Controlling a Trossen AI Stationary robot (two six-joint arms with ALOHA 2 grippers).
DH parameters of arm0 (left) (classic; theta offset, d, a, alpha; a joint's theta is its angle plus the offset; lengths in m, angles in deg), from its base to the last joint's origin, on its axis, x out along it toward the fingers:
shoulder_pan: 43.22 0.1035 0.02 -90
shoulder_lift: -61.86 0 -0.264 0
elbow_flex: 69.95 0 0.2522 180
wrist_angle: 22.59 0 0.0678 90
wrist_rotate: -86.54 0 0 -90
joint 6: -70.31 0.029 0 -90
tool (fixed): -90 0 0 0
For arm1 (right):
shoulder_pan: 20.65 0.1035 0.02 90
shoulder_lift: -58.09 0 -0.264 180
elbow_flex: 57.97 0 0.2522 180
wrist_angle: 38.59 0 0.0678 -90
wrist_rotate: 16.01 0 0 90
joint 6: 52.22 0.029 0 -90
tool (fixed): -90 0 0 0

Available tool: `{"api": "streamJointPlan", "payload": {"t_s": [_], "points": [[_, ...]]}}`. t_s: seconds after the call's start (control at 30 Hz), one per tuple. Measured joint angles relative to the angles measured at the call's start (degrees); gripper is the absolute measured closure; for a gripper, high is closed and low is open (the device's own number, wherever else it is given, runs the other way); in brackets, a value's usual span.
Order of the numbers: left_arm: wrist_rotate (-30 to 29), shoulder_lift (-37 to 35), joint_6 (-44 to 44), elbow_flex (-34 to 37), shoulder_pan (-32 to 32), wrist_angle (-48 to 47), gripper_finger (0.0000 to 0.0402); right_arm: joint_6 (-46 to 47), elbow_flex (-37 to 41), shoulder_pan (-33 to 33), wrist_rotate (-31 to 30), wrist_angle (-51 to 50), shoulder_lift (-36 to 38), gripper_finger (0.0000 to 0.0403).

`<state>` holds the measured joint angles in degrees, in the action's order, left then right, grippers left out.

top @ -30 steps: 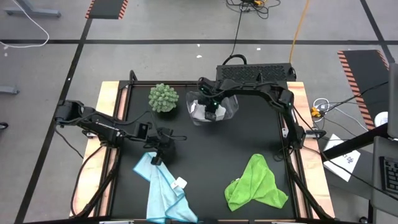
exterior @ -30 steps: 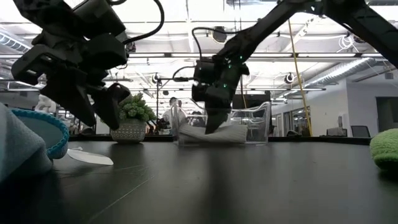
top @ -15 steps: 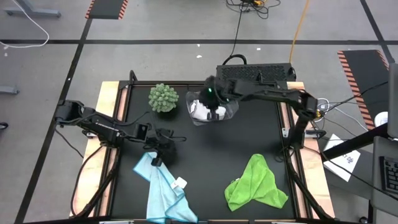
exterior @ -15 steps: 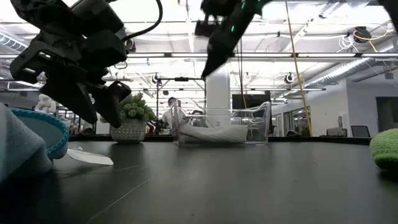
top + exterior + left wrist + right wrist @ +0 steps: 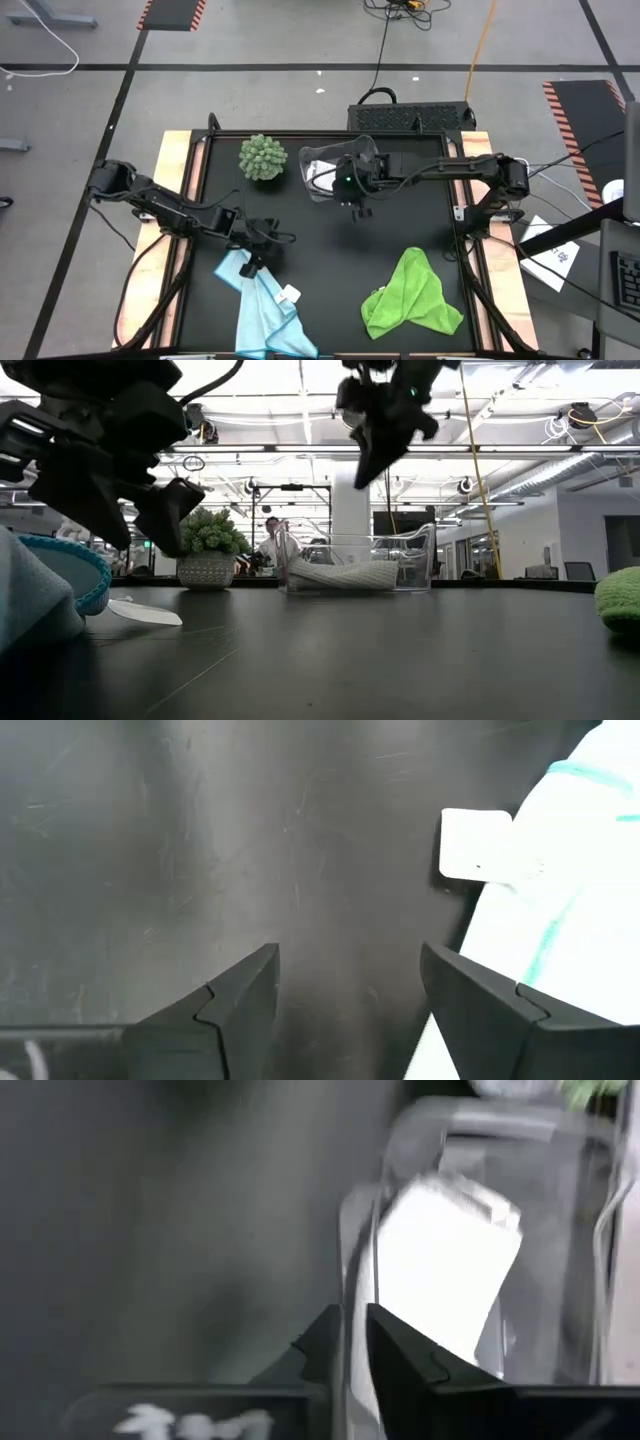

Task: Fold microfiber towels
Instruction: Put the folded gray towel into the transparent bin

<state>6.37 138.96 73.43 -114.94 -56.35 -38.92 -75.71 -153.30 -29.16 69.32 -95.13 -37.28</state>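
A folded white towel (image 5: 322,178) lies inside the clear bin (image 5: 368,150) at the far side; it also shows in the low view (image 5: 345,574) and the right wrist view (image 5: 445,1260). My right gripper (image 5: 358,208) is shut and empty, up in the air just near of the bin. The light blue towel (image 5: 265,310) lies crumpled at the near left, white tag (image 5: 475,845) on the table. My left gripper (image 5: 258,250) hangs open over its far corner, touching nothing. The lime green towel (image 5: 412,295) lies crumpled at the near right.
A round green spiky plant (image 5: 262,157) in a pot stands far left, beside the bin. The black tabletop (image 5: 330,260) lies bare between the blue and green towels. A person (image 5: 270,542) shows far off in the room behind.
My right gripper has risen out of the bin and gone toward the table's near edge; the white towel stays in the bin. My left gripper has shifted a little toward the near edge, over the blue towel's far corner.
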Motion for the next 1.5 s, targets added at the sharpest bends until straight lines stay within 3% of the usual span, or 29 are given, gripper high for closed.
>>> {"api": "streamJointPlan", "payload": {"t_s": [0.13, 0.4, 0.53, 0.73, 1.0, 1.13, 1.33, 1.5], "points": [[-0.01, 0.00, -0.07, 0.00, -0.21, 0.02, 0.0158, -1.44, 2.28, -4.03, 0.28, -0.04, -0.02, 0.0309], [-0.66, 0.00, 1.88, 0.00, -0.01, -0.30, 0.0158, -2.75, 4.18, -11.76, 7.92, -2.02, -0.40, 0.0247], [-0.96, 0.00, 2.42, 0.00, 0.03, -0.35, 0.0158, -4.19, 4.50, -13.64, 11.82, -3.98, -0.46, 0.0241], [-0.96, 0.00, 2.82, 0.00, 0.03, -0.35, 0.0158, -5.26, 4.48, -14.04, 12.35, -4.63, -2.62, 0.0242], [-1.51, 0.00, 3.04, 0.00, 0.34, -0.33, 0.0158, -6.29, 4.50, -14.04, 7.72, -4.09, -7.57, 0.0243], [-1.49, -0.02, 2.85, 0.00, 0.34, -0.37, 0.0158, -6.26, 4.50, -14.05, 7.65, -3.41, -7.74, 0.0270], [-1.49, -0.02, 2.84, 0.00, 0.34, -0.37, 0.0158, 0.20, 4.45, -13.47, 8.32, 0.97, -7.52, 0.0386], [-1.49, -0.02, 2.84, 0.00, 0.34, -0.39, 0.0158, 9.05, 4.44, -13.07, 13.60, 3.23, -7.54, 0.0397]]}}
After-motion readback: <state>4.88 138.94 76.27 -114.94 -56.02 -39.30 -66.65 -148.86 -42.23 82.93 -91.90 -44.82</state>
